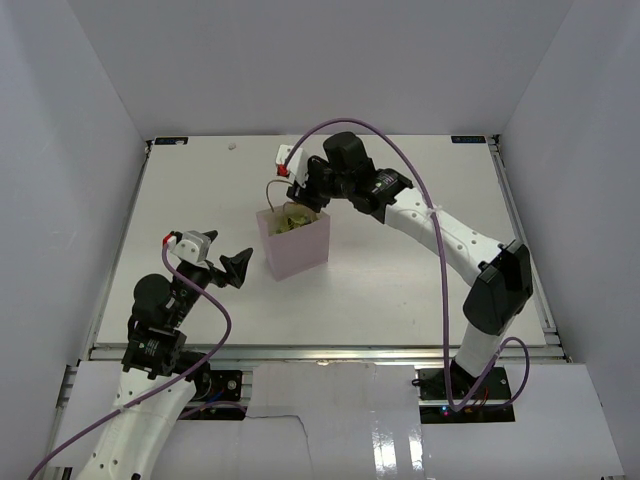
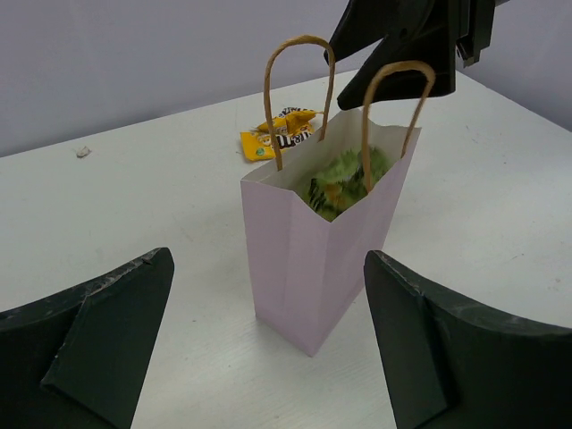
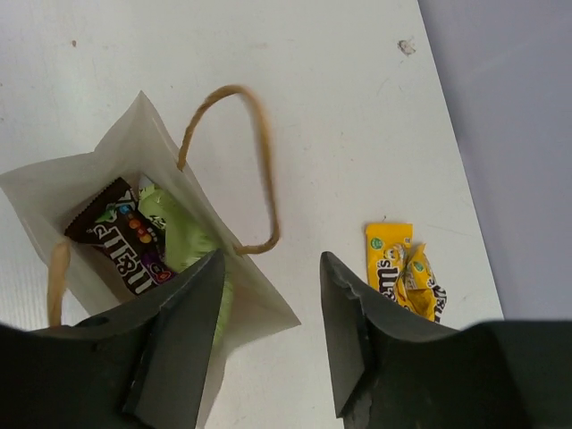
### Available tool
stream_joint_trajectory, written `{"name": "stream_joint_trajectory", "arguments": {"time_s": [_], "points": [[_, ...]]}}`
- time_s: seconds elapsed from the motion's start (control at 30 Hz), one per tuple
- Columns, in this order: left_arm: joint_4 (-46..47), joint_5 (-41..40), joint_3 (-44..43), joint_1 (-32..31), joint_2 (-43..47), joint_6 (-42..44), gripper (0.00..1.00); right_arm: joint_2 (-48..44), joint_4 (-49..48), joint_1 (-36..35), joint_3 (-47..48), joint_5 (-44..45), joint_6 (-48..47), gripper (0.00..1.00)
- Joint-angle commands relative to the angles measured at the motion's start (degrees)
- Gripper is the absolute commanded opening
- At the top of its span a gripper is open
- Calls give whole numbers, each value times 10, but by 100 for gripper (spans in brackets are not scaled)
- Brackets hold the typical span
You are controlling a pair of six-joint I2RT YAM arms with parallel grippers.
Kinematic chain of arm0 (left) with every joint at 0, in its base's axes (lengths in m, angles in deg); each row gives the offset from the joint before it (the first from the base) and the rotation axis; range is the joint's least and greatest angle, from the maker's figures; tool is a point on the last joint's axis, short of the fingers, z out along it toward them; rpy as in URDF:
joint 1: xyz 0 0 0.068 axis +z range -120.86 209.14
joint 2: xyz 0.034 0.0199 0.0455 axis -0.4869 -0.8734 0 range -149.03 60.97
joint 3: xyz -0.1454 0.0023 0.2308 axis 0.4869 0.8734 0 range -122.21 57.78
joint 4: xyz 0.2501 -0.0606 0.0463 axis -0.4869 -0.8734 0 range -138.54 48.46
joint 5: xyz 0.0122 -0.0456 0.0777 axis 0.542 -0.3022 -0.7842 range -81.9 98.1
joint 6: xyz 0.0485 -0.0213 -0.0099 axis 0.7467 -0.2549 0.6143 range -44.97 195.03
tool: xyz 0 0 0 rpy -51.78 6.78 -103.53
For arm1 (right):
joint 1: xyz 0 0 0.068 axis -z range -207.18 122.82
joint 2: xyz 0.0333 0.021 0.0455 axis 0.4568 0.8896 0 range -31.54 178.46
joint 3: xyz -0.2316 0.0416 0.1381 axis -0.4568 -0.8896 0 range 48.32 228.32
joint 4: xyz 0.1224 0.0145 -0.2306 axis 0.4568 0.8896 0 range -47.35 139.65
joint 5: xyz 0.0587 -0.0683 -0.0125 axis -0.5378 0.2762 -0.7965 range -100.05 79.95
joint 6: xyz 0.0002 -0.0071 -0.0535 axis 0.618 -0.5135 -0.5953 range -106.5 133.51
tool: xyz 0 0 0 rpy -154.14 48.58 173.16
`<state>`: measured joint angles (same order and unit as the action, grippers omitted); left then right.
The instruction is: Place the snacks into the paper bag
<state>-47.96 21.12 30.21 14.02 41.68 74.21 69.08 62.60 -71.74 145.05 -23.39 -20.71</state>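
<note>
The pale pink paper bag (image 1: 297, 246) stands upright mid-table, with its cord handles (image 2: 299, 43) up. Inside it lie lime-green packets (image 2: 344, 177) and a dark brown packet (image 3: 121, 237). Two yellow packets (image 3: 399, 268) lie on the table just beyond the bag, and also show in the left wrist view (image 2: 281, 134). My right gripper (image 3: 271, 259) is open and empty. It hovers over the bag's far rim (image 3: 268, 304), between the bag's mouth and the yellow packets. My left gripper (image 2: 268, 261) is open and empty, high above the table to the left of the bag, and faces it.
A small crumb (image 1: 232, 146) lies near the table's far edge. White walls enclose the table on three sides. The right arm (image 1: 450, 235) reaches across the right half of the table towards the bag.
</note>
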Motion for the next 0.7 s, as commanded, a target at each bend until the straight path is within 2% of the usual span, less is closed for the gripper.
{"name": "stream_joint_trajectory", "arguments": {"time_s": [0.0,0.2,0.33,0.5,0.6,0.67], "points": [[6,4,3,1,4,4,98,-36,-14,-4,-7,13,-9,55],[4,6,3,1,6,4,98,-69,-12,13,-18,19,-2,57],[4,8,2,1,7,3,98,-67,-10,85,-17,-3,35,58],[5,10,3,1,4,3,98,17,-2,171,0,-21,61,63],[7,10,3,1,-3,5,98,95,4,189,60,30,3,67],[9,9,4,1,-7,6,98,161,8,189,99,72,-68,68]]}}
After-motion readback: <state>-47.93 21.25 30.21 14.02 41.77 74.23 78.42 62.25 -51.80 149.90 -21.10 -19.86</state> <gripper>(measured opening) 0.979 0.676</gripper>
